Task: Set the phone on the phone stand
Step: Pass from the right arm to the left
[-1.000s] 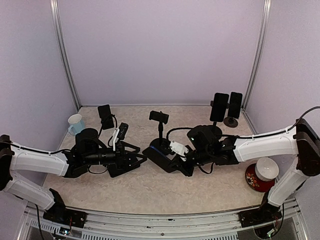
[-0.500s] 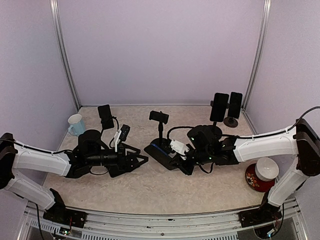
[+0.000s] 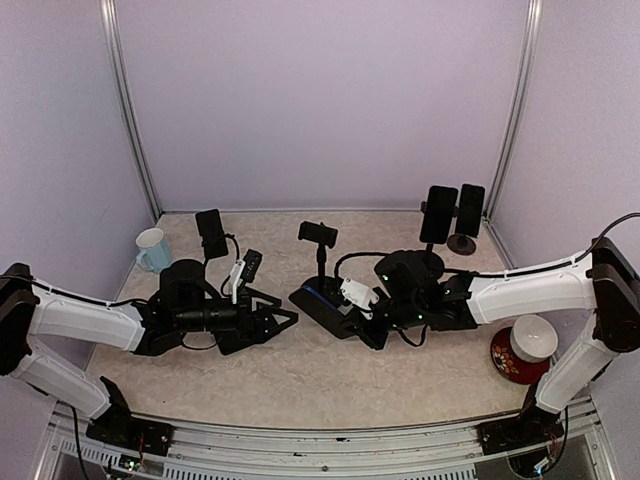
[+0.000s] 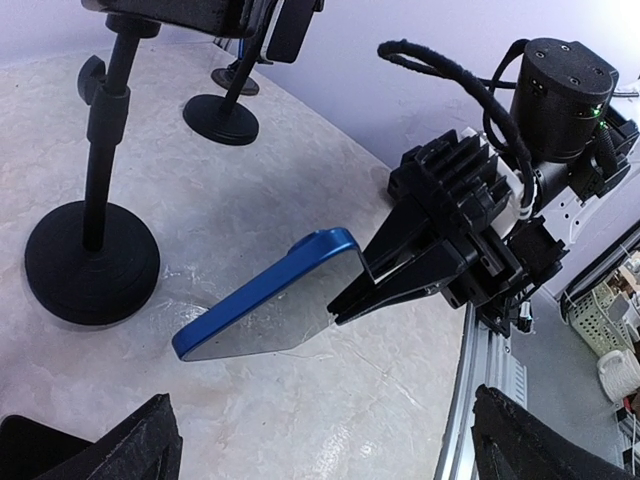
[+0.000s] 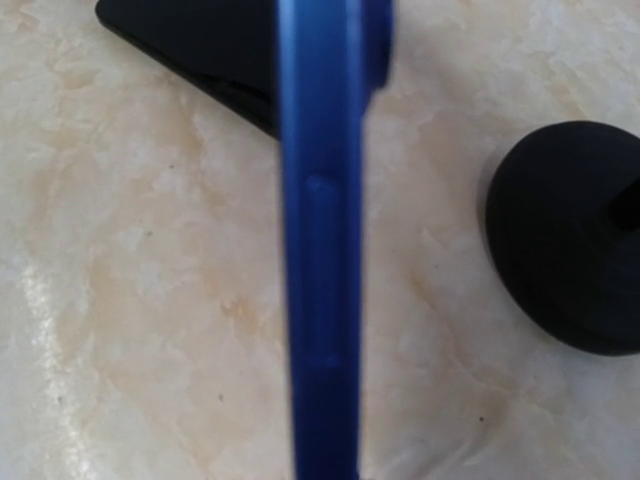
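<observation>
Nearest me, my left gripper (image 3: 280,322) hangs low with its jaws spread wide and nothing in them. It faces my right gripper (image 3: 350,322), which is clamped tight on one end of the blue phone (image 3: 320,305) and holds it tilted, low over the table (image 3: 300,390) just beside the base of the middle stand (image 3: 320,255). I judge I'm mid-carry: next I must lift the phone up to the stand's top, line it up, and only then let go.
</observation>
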### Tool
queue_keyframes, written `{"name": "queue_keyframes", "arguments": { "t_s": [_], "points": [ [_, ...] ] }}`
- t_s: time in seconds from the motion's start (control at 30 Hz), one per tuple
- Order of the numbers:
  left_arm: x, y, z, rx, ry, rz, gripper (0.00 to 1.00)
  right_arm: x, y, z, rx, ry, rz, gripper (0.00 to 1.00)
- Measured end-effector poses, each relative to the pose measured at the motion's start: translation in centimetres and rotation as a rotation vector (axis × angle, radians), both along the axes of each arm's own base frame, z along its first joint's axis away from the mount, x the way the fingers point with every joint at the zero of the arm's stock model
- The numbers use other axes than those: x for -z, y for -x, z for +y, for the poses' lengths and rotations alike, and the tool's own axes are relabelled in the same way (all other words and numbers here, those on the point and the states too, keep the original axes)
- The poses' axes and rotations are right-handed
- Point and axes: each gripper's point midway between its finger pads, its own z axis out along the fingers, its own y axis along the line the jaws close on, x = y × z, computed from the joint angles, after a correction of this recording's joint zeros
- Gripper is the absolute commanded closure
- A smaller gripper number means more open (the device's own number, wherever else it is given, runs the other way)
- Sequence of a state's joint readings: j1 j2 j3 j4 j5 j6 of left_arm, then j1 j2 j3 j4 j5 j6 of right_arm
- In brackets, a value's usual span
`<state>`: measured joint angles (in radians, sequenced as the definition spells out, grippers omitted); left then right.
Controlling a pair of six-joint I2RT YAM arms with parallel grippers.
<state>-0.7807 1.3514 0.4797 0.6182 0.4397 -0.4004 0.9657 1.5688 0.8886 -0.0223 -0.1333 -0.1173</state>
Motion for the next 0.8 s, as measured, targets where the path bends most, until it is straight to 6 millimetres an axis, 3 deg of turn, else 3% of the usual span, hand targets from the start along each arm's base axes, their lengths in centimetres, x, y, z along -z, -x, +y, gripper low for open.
{"name": "queue_keyframes", "arguments": {
  "t_s": [0.8],
  "points": [
    [1.3, -0.2, -0.1, -0.007, -0.022, 0.036, 0.01, 0.0, -0.3, -0.1, 0.017, 0.001, -0.014, 1.00]
  ]
}}
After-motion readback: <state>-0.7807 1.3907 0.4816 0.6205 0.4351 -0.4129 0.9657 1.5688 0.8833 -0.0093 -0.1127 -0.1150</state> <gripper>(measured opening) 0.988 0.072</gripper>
